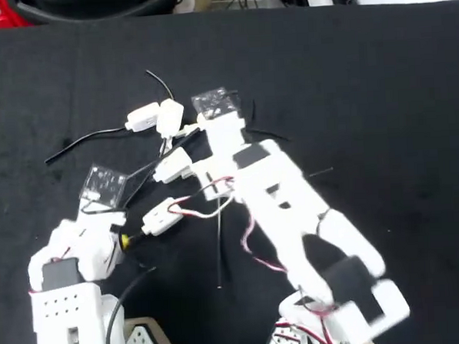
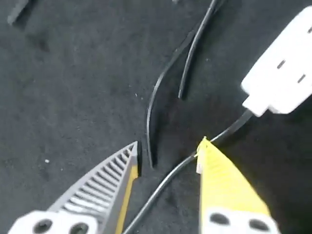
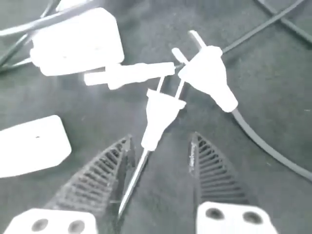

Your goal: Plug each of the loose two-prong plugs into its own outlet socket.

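**Both Grippers Open, Plugs Not Yet Seated**

The black table (image 1: 379, 95) carries a tangle of white blocks and dark leads near its middle. The right arm (image 1: 285, 207) stretches from the near edge up into that tangle. The left arm (image 1: 69, 265) sits low at the near left corner.

A socket (image 2: 282, 73), its slots facing up, lies just beyond the left gripper (image 2: 168, 148). That gripper's jaws stand wide apart and hold nothing. The socket's cable (image 2: 163, 187) runs on the cloth between them, brushing the yellow tip.

Two more white blocks (image 3: 78, 41) lie ahead of the right gripper (image 3: 161, 141), likely socket bodies, though I cannot see their slots. This gripper is also spread open and empty. It straddles the tail end of a plug (image 3: 158, 114), which lies flat with its prongs pointing away. A second plug (image 3: 210, 75) rests just beside it, prongs crossing close to the first plug's.

The plugs look light and hard, smooth plastic that could slip or pivot in a pinch. Their thin leads are limp and will drag. The body of the plug, across its flat flanks behind the prongs, seems the best hold, never the prongs or lead. The sockets seem light too and would probably slide when pushed, so one wants bracing.
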`<action>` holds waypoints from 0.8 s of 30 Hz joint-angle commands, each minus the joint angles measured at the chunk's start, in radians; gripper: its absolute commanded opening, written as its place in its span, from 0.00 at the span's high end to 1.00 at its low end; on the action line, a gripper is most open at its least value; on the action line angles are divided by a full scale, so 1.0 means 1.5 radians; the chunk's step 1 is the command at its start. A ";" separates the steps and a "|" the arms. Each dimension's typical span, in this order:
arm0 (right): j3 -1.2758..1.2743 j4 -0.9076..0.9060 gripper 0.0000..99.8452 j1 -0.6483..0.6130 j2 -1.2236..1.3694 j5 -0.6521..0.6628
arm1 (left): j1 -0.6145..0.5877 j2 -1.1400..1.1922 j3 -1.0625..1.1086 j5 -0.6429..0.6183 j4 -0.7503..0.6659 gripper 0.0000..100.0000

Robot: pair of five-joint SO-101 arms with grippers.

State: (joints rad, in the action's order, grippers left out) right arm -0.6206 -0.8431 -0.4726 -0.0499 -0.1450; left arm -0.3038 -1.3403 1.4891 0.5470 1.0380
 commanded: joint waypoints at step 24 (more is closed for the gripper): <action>0.205 -0.123 0.99 0.008 0.147 0.061 | -0.004 -0.227 0.105 -0.002 0.031 0.81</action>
State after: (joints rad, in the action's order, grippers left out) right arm -0.3844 -0.9521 -0.4634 0.1772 -0.1174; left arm -0.3099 -1.6533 1.6487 0.5470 1.0733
